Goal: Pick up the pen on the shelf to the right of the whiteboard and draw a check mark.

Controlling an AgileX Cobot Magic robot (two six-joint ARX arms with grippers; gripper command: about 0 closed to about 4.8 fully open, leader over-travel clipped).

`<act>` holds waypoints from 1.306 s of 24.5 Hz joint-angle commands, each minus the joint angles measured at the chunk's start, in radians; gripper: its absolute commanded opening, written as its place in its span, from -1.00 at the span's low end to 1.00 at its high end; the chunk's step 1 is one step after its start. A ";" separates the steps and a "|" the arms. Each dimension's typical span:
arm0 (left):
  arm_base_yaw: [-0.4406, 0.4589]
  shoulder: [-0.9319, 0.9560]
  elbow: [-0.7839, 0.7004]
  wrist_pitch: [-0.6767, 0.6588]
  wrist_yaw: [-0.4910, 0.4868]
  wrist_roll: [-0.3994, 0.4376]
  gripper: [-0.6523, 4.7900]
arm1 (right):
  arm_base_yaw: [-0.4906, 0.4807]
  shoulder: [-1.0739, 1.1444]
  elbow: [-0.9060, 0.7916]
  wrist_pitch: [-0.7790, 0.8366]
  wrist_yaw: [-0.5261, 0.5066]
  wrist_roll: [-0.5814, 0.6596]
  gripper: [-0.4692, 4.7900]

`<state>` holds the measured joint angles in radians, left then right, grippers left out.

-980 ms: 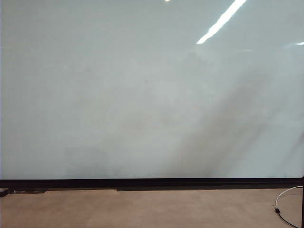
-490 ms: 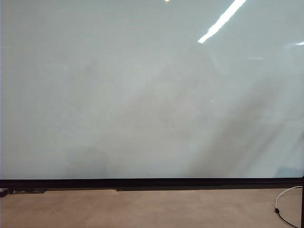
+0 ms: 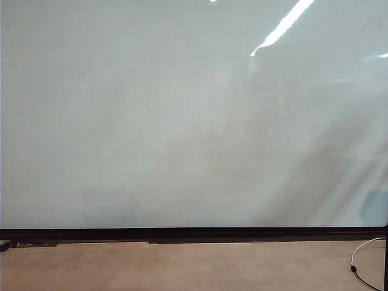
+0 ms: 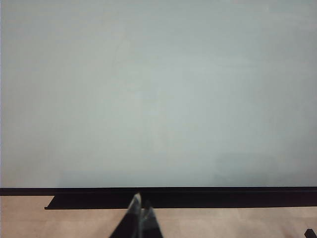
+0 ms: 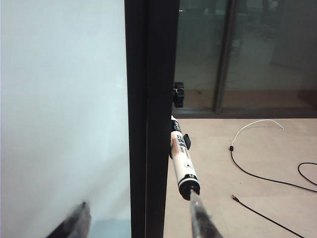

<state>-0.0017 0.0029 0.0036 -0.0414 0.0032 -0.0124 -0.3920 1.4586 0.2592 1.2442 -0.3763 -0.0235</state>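
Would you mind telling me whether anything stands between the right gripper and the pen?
The whiteboard's frame does, between one finger and the pen. In the right wrist view the right gripper has its jaws wide apart, and the pen lies just beyond one fingertip, beside the whiteboard's black side frame. That frame sits between the open jaws, so it could catch them.
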 commanded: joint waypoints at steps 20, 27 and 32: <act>0.000 0.000 0.003 0.013 0.000 0.005 -0.78 | -0.070 0.330 0.241 0.127 -0.164 0.067 0.16; 0.000 0.000 0.003 0.013 0.000 0.005 -0.78 | -0.072 0.396 0.286 0.159 -0.191 0.085 0.16; 0.000 0.000 0.003 0.013 0.000 0.005 -0.78 | -0.072 0.433 0.315 0.164 -0.204 0.087 0.16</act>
<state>-0.0017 0.0029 0.0036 -0.0414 0.0032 -0.0124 -0.4633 1.8885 0.5644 1.3846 -0.5732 0.0597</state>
